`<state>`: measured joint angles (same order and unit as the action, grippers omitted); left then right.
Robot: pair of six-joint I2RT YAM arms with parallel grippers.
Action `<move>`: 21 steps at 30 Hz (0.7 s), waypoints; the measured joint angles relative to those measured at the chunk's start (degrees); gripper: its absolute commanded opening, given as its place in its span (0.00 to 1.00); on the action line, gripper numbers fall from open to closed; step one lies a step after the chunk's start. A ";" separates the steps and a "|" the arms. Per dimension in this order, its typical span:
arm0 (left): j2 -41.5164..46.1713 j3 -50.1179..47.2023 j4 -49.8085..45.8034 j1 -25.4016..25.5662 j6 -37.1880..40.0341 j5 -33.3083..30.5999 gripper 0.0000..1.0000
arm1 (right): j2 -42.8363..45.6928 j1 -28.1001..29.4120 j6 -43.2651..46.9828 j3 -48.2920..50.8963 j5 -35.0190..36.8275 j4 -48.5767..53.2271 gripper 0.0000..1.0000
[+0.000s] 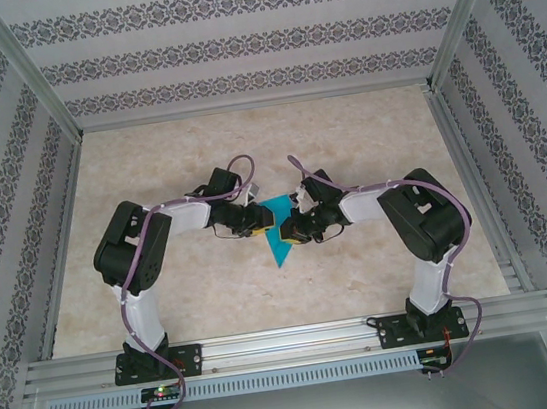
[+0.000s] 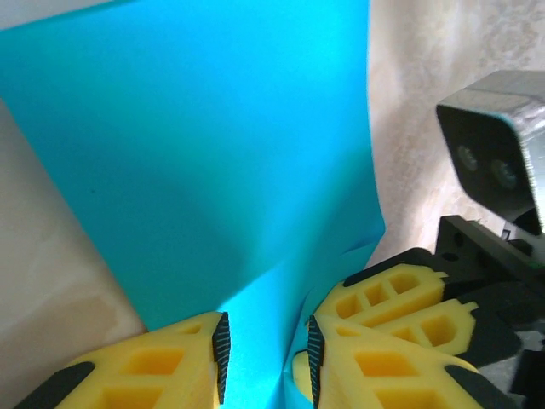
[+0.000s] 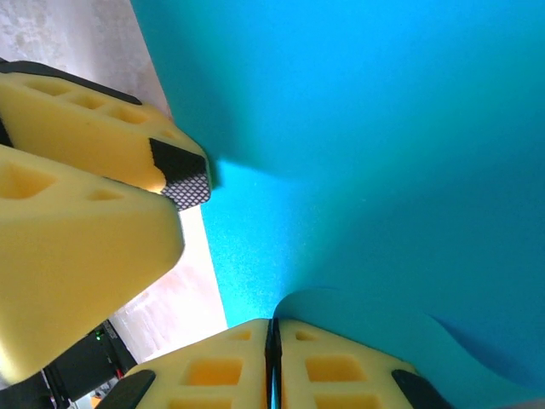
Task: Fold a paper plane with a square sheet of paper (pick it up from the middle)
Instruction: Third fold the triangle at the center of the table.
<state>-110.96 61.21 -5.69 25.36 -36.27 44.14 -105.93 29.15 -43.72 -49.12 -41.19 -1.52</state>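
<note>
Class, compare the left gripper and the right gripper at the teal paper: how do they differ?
The left gripper has its jaws apart, with the paper running through the gap. The right gripper has its jaws pressed shut on the paper. In the top view, the left gripper reaches in from the paper's left, the right gripper from its right. Both are yellow-fingered.

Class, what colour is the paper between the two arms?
The paper is plain teal-blue, clearest in the left wrist view.
</note>
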 measured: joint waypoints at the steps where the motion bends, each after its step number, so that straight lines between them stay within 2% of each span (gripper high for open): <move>1: 0.20 0.00 0.24 0.00 -0.31 0.22 0.34 | 0.00 0.00 0.04 0.00 0.00 0.00 0.12; 11: 2.16 3.89 -1.92 -1.11 0.94 -0.42 0.33 | 0.00 0.00 0.39 0.00 -0.02 0.02 0.13; 21: -3.28 5.49 -4.37 -1.11 3.30 -1.55 0.32 | 0.13 0.00 0.42 0.00 -0.02 0.00 0.17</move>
<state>-114.24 66.70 -10.07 24.25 -32.97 42.59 -105.80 29.15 -43.31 -49.12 -41.21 -1.52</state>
